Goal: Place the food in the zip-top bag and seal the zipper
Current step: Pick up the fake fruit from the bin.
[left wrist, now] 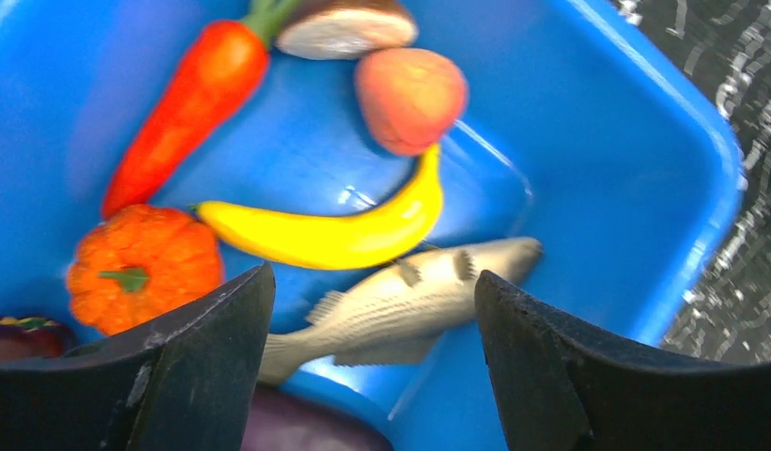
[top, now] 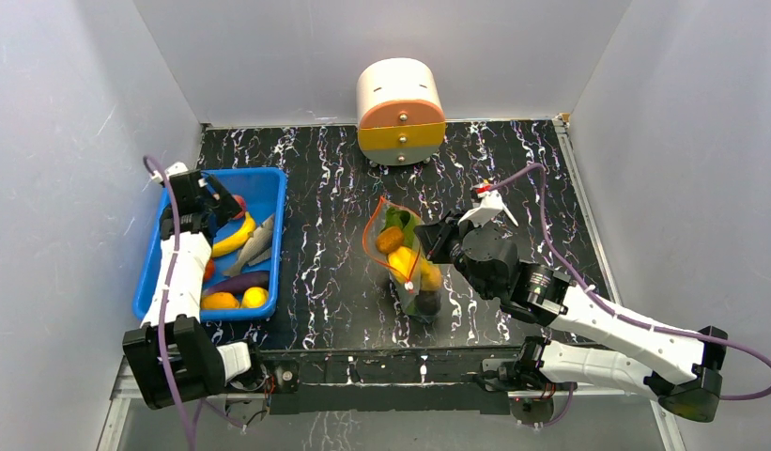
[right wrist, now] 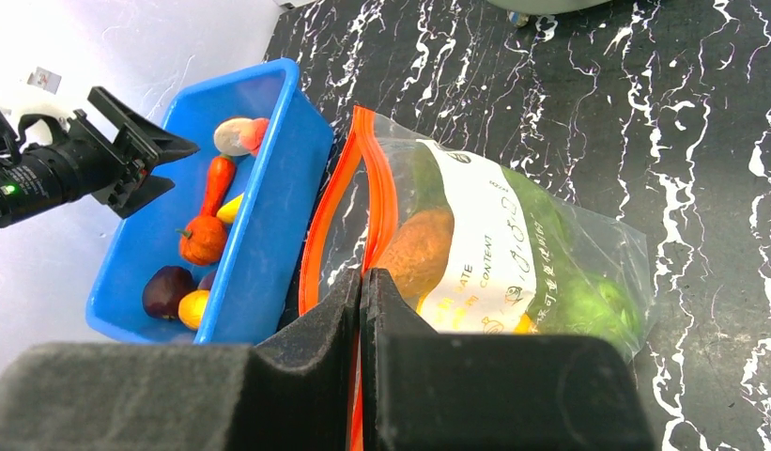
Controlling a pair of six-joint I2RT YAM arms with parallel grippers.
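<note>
Clearly, the zip-top bag [right wrist: 607, 246] label [right wrist: 477, 221] reads "CONTENT".

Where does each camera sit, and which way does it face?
Top external: above and behind the bases, looking down on the table; the left arm and right arm show.
Left wrist: over the blue bin, facing down at the toy fish and banana; its open fingers show.
Right wrist: at the zip-top bag's mouth, facing along it; its fingers pinch the zipper.
Shared: both wrist views show the blue bin.
</note>
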